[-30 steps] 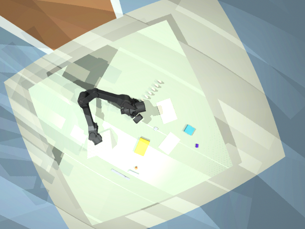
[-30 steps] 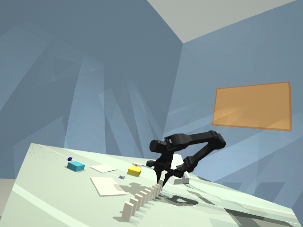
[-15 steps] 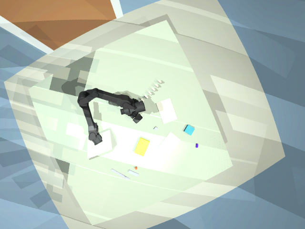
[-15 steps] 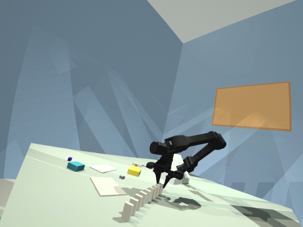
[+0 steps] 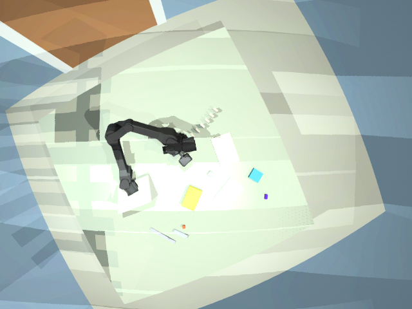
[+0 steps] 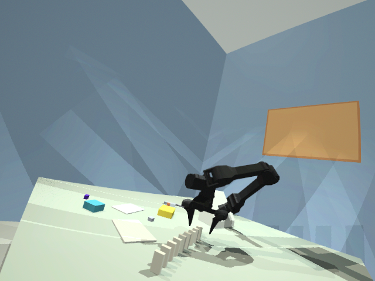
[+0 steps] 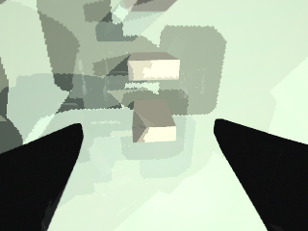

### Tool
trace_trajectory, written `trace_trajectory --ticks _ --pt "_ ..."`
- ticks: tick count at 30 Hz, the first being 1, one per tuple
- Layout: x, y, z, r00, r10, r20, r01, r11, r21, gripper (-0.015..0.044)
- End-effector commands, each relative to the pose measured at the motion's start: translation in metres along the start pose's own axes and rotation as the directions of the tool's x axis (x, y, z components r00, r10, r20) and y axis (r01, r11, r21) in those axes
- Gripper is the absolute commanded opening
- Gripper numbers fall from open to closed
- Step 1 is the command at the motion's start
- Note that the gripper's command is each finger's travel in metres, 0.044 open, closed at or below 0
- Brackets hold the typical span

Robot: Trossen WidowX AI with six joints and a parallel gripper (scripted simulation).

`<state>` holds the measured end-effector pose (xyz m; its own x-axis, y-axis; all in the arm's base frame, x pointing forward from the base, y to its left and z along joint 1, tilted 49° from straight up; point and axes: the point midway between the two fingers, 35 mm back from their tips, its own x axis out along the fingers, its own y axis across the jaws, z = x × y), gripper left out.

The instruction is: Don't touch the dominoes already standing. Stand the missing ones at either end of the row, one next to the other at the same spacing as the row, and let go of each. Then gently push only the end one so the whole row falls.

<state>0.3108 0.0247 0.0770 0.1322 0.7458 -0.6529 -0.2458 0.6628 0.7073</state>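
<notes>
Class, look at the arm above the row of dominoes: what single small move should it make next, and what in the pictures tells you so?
Probably lift straight up. The gripper is open and empty, its fingers standing wide on either side of the end domino of the row, which stands free. Rising straight keeps the fingers off it.
</notes>
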Motion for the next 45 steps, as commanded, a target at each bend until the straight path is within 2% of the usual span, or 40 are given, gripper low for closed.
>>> trace_trajectory --ticks 1,4,7,14,16,18,22,26,31,33,45 --pt "-0.049 -0.007 0.006 1.0 -0.024 0.02 0.024 1.0 0.009 0.044" --pt "-0.097 -0.006 0.002 0.999 -0.024 0.024 0.024 0.999 0.023 0.044" --pt "-0.122 -0.002 -0.002 0.999 -0.019 0.029 0.018 0.999 0.029 0.044" --pt "-0.123 -0.002 -0.002 0.999 -0.018 0.029 0.018 0.999 0.03 0.044" --pt "-0.121 -0.002 -0.003 0.999 -0.018 0.028 0.016 0.996 0.088 0.0387" --pt "-0.114 -0.002 -0.007 1.0 -0.017 0.026 0.01 0.968 0.249 0.0335" --pt "-0.099 -0.003 -0.014 1.0 -0.015 0.022 -0.001 0.817 0.577 0.023" --pt "-0.084 -0.003 -0.023 1.0 -0.012 0.018 -0.008 0.558 0.83 0.0125" --pt "-0.065 -0.003 -0.035 1.0 -0.009 0.013 -0.012 0.136 0.991 0.0" --pt "-0.06 -0.003 -0.039 1.0 -0.008 0.012 -0.011 0.02 1.0 0.0" --pt "-0.06 -0.003 -0.039 1.0 -0.008 0.011 -0.011 0.005 1.0 0.0"
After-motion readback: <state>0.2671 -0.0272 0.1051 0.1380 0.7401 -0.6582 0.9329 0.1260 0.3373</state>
